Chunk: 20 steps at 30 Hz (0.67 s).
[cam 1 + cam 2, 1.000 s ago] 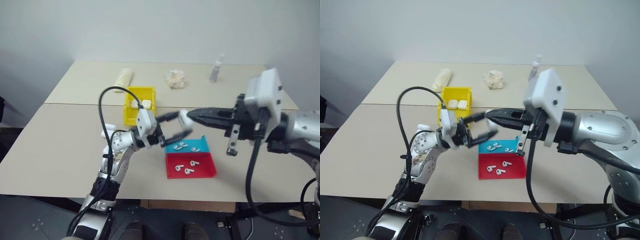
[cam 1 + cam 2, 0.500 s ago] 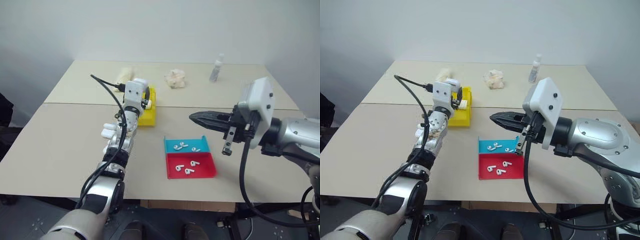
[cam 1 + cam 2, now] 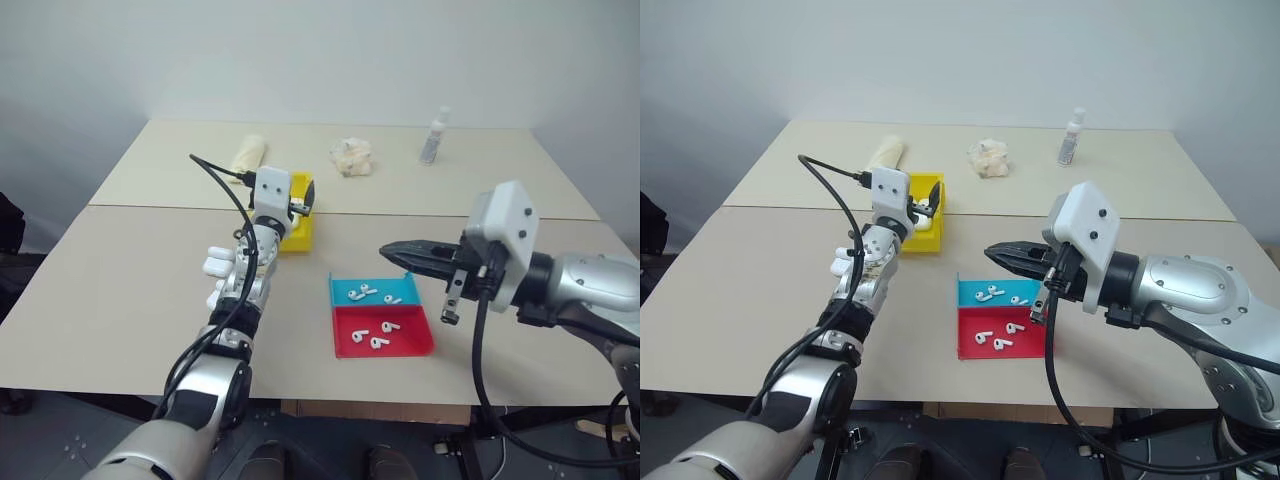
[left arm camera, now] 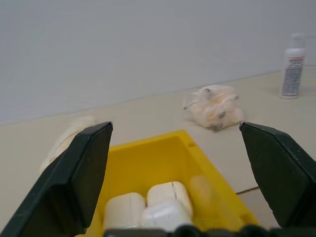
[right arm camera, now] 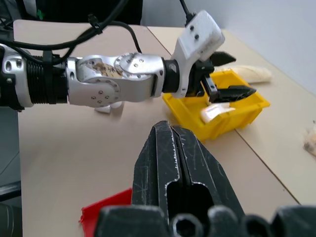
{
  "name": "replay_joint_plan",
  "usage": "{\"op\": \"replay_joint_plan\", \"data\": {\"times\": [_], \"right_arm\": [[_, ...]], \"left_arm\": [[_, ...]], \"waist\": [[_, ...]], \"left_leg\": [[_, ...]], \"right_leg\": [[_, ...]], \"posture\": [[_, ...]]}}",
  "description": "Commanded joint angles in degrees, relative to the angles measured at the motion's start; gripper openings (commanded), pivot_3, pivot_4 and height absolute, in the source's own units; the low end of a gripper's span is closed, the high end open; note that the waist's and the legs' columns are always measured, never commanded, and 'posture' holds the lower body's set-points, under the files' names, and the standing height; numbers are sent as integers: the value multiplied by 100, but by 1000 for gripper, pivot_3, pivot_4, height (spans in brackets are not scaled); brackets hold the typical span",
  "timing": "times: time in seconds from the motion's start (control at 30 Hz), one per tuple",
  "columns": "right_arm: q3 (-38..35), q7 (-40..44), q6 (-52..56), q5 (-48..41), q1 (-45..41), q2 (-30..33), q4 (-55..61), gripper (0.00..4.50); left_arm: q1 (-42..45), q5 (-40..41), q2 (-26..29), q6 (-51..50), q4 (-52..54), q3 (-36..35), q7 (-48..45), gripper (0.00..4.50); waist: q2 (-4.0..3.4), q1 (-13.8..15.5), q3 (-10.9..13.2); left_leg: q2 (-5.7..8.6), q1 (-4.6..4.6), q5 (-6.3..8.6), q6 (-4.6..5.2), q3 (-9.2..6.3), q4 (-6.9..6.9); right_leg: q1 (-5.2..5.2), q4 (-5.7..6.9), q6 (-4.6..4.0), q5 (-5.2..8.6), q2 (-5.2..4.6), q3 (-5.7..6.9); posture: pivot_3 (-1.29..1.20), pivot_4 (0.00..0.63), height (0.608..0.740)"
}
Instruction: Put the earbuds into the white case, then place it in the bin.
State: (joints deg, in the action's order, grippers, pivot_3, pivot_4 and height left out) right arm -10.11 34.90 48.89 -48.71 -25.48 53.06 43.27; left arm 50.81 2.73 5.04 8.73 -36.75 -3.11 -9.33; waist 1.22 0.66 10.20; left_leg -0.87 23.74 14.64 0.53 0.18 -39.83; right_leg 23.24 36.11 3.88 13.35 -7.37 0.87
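Note:
The yellow bin (image 3: 298, 232) stands left of the table's middle with white cases (image 4: 167, 195) lying inside it. My left gripper (image 4: 175, 126) hovers just above the bin, open, with nothing between its fingers. From the right wrist, one white case (image 5: 217, 111) sits right under those open fingers (image 5: 241, 92). Several earbuds (image 3: 358, 293) lie on the blue tray (image 3: 400, 285), and others (image 3: 378, 342) lie on the red tray (image 3: 405, 345). My right gripper (image 3: 385, 250) hangs above the blue tray, shut and empty.
Along the far edge of the table are a small spray bottle (image 3: 432, 137), a crumpled beige wad (image 3: 351, 157) and a pale roll (image 3: 246, 153). A seam crosses the tabletop and passes under the bin.
My left gripper carried a white case from beside the right gripper out over the bin, then opened and let it go. The right gripper sank slightly and stayed shut.

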Motion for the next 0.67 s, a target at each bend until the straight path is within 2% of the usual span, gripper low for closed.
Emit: {"op": "replay_joint_plan", "data": {"times": [0.03,0.13,0.2,0.33,0.47,0.57,0.67], "right_arm": [[-573,408,-209,180,465,401,68,0],[-1058,911,-303,373,1117,782,-37,0],[-1376,1213,-350,531,1554,989,-129,0],[-2020,1931,-663,945,2448,1189,-273,0],[-2592,2551,-1096,1380,3234,1121,-362,0],[-2785,2735,-1324,1650,3576,1044,-442,0],[-2837,2827,-1445,1739,3736,982,-424,0]], "left_arm": [[-548,968,306,-897,1670,-42,-1225,4482],[-1204,1694,897,-1620,2717,-44,-2376,4482],[-1643,1790,1430,-1809,3264,89,-2987,4482],[-2246,2052,2219,-1806,3830,101,-4015,4482],[-2662,2289,3138,-2001,4115,80,-5144,4482],[-2736,2476,3755,-2530,4251,126,-5665,4482],[-2708,2731,3982,-2963,4404,36,-5774,4482]], "waist": [[0,-4,0],[-2,-41,-1],[-3,-56,-1],[-3,-21,-3],[-3,2,-3],[-3,-2,-3],[-4,1,-3]], "left_leg": [[0,3,0,0,0,1],[-1,0,0,0,3,-1],[-4,-15,0,0,4,0],[-3,-42,0,0,6,3],[-3,-43,1,1,5,4],[-4,-44,2,1,10,5],[-4,-49,2,1,9,4]], "right_leg": [[1,1,0,0,0,-1],[3,-2,0,0,0,-6],[-1,-4,-1,1,1,-8],[-22,-3,-4,3,1,-11],[-26,-7,-3,3,1,-9],[-23,-8,-3,3,1,-14],[-27,-6,-2,4,1,-15]], "posture": [[0,150,740],[0,150,740],[0,150,740],[0,150,740],[0,150,740],[0,150,740],[0,150,740]]}}
